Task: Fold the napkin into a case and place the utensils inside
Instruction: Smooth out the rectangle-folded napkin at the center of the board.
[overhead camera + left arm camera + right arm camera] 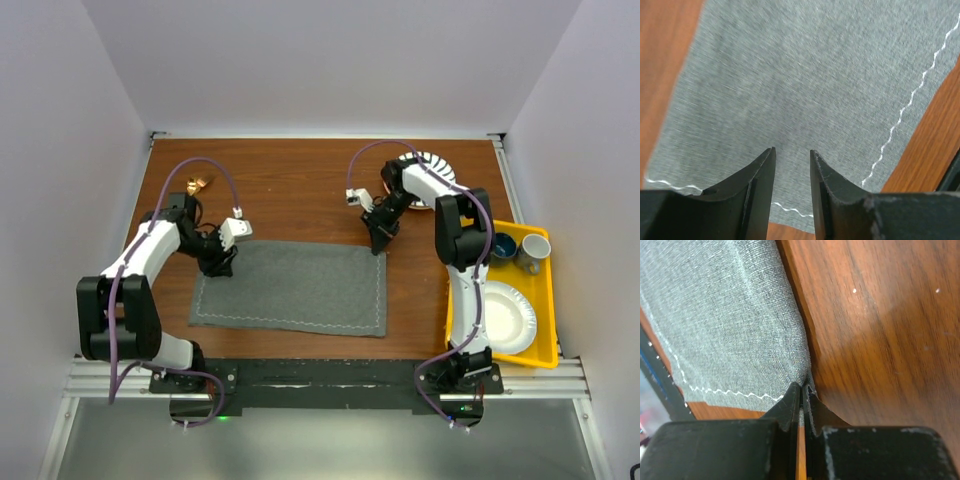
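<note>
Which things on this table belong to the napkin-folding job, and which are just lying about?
Belong to the job:
- napkin
- utensils
- left gripper, open over one napkin corner
- right gripper, shut on another napkin corner

Lying about:
- striped plate
- yellow tray holding a white plate, a mug and a blue bowl

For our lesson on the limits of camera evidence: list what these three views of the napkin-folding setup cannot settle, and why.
Utensils, top view: too small; number and type unclear.
Striped plate, top view: mostly hidden behind the right arm.
Left gripper, left wrist view: open above the napkin; contact cannot be judged.
Napkin corner in the right gripper, right wrist view: hidden between shut fingers.
</note>
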### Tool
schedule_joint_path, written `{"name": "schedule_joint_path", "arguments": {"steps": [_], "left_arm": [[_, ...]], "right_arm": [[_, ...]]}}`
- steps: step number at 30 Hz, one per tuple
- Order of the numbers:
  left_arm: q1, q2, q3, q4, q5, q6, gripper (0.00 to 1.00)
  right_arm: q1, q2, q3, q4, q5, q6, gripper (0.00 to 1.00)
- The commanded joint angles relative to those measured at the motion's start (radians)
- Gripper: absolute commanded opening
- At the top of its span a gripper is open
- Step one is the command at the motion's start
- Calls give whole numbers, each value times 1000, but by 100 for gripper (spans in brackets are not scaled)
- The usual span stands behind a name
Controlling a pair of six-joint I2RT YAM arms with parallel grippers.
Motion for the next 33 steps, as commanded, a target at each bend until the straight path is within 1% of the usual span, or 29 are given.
{"name": "schedule_joint_path", "arguments": {"steps": [1, 2, 4, 5, 6, 8, 9, 10, 11, 12, 13, 14, 15, 16, 17, 18, 20, 21, 23, 24, 25, 26, 27, 28, 29, 30, 31, 32, 33], "left_arm": [[0, -39, -23, 50, -6, -9, 38], [4, -36, -18, 59, 2, -32, 37], [42, -19, 14, 87, 66, -126, 40], [62, 9, 32, 96, 98, -170, 45], [107, 26, 54, 98, 176, -242, 48], [136, 56, 106, 131, 233, -331, 54], [147, 54, 114, 157, 253, -417, 57], [145, 44, 121, 214, 255, -451, 59], [147, 12, 123, 249, 254, -489, 79], [145, -9, 126, 288, 234, -579, 86], [147, -31, 134, 353, 228, -617, 97], [145, -75, 140, 381, 218, -646, 100], [145, -98, 152, 406, 199, -702, 100], [147, -121, 157, 468, 180, -741, 100], [145, -165, 157, 506, 154, -782, 100], [145, -190, 160, 558, 140, -836, 100], [145, -251, 154, 608, 158, -862, 100], [145, -268, 125, 680, 183, -914, 100], [147, -299, 68, 792, 201, -997, 100], [147, -299, 10, 919, 203, -1163, 100], [145, -295, -1, 941, 229, -1221, 100], [130, -258, -6, 951, 288, -1255, 100], [95, -241, -17, 939, 301, -1290, 100], [58, -215, -18, 914, 284, -1303, 100], [-10, -209, -33, 922, 260, -1385, 100], [-29, -206, -100, 1026, 246, -1451, 100], [-57, -203, -142, 1099, 238, -1523, 100], [-92, -198, -182, 1162, 203, -1651, 100], [-108, -189, -243, 1266, 189, -1703, 100]], "right_arm": [[2, -51, -117, 189, 180, 31, 0], [0, -70, -128, 207, 185, 42, 0], [2, -106, -110, 230, 180, 86, 9], [0, -113, -92, 236, 173, 108, 14], [0, -120, -48, 244, 173, 129, 18], [2, -130, 0, 285, 191, 187, 22], [2, -131, 49, 301, 221, 206, 35], [2, -130, 75, 308, 231, 235, 42], [2, -131, 106, 298, 233, 243, 47], [0, -137, 158, 284, 230, 252, 56], [2, -149, 177, 269, 219, 276, 62], [2, -184, 192, 263, 202, 289, 66], [2, -212, 213, 263, 181, 302, 82], [2, -241, 217, 275, 145, 345, 93], [4, -305, 215, 298, 128, 376, 98], [2, -335, 208, 349, 110, 410, 98], [2, -436, 172, 437, 33, 528, 98], [4, -467, 104, 565, 1, 566, 98], [2, -527, 3, 762, 3, 780, 98], [4, -557, -91, 927, -2, 889, 98], [0, -561, -114, 965, -31, 1019, 98], [0, -556, -134, 1005, -160, 1057, 98], [8, -526, -168, 1104, -235, 1100, 98], [22, -500, -171, 1120, -278, 1228, 98], [40, -475, -158, 1078, -289, 1252, 98], [89, -460, -150, 1009, -269, 1267, 98], [112, -462, -170, 1005, -263, 1275, 98], [135, -476, -206, 1035, -255, 1298, 98], [173, -491, -313, 1156, -239, 1333, 98]]}}
